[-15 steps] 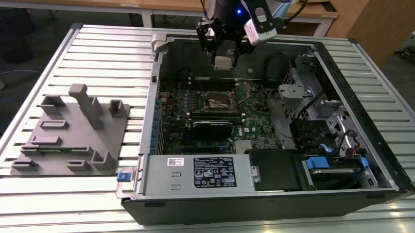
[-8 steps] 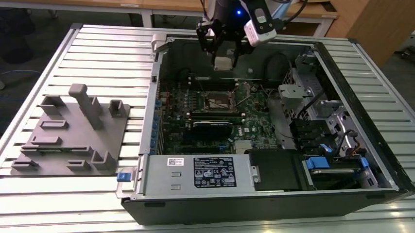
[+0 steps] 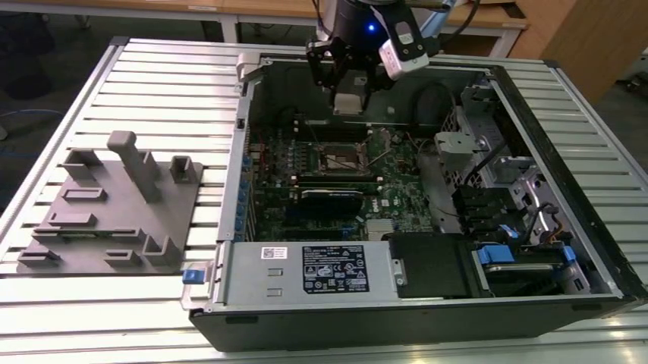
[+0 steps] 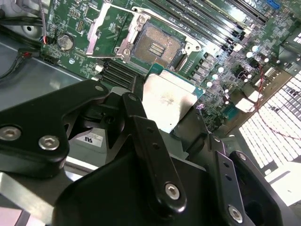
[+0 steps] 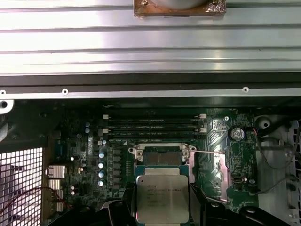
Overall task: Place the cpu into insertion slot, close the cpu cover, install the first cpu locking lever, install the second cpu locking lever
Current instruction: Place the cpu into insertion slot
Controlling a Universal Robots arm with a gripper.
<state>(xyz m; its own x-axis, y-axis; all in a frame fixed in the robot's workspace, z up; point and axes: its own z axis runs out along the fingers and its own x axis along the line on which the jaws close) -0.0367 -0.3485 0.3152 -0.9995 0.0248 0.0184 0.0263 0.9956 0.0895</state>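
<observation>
- Up close in both wrist views, the black pincer (image 4: pixel 169 113) (image 5: pixel 162 207) is clamped on the cpu (image 4: pixel 167 99) (image 5: pixel 162 195). There's a finger (image 4: pixel 141 117) on each of two opposite edges, and the silver top faces the cameras.
- The cpu hangs in the air over the green motherboard (image 4: pixel 225 61), near the insertion slot (image 4: pixel 157 47) (image 5: pixel 162 157) but not touching it, so it's not seated yet.
- The slot's dark centre sits uncovered, and the cpu cover (image 4: pixel 129 37) is swung up and open at one side of it.
- Long black memory slots (image 5: pixel 155 126) run along the far side of the insertion slot.
- In the exterior view, the pincer (image 3: pixel 350 95) hovers over the far part of the open computer case (image 3: pixel 405 303), with the insertion slot (image 3: pixel 342 159) lower down around mid-board.
- A grey fixture plate (image 3: pixel 111 205) sits on the ribbed table (image 3: pixel 152 76) at the exterior view's left, beside the case.
</observation>
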